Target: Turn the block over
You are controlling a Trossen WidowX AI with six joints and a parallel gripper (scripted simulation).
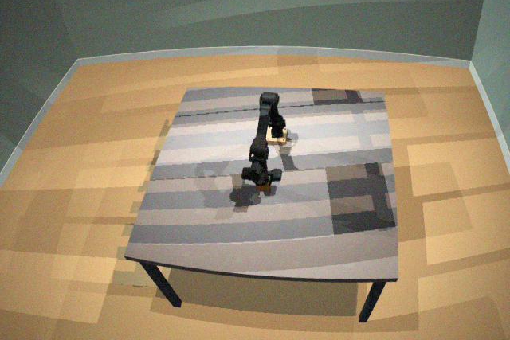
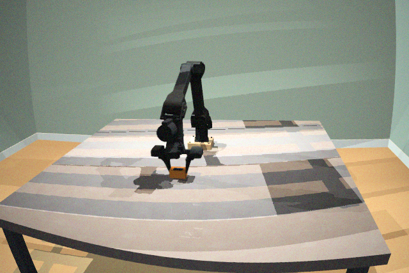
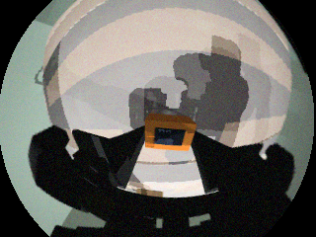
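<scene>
The orange block (image 1: 263,187) (image 2: 177,174) (image 3: 171,119) is near the middle of the table (image 1: 263,255) (image 2: 198,241). Its dark marked side (image 3: 169,136) faces up, as the exterior view also shows. My gripper (image 2: 178,170) (image 3: 169,130) points down and is shut on the block, one finger against each of two opposite sides. The block is at the table top or barely above it; I cannot tell whether its underside touches. In the top view the wrist hides part of the block and the fingertips.
The arm's pale base plate (image 1: 272,138) (image 2: 195,146) stands behind the block, towards the back of the table. Dark shadows and striped light patches lie across the table top. The table's front edge (image 1: 263,276) (image 2: 198,265) is well in front of the block.
</scene>
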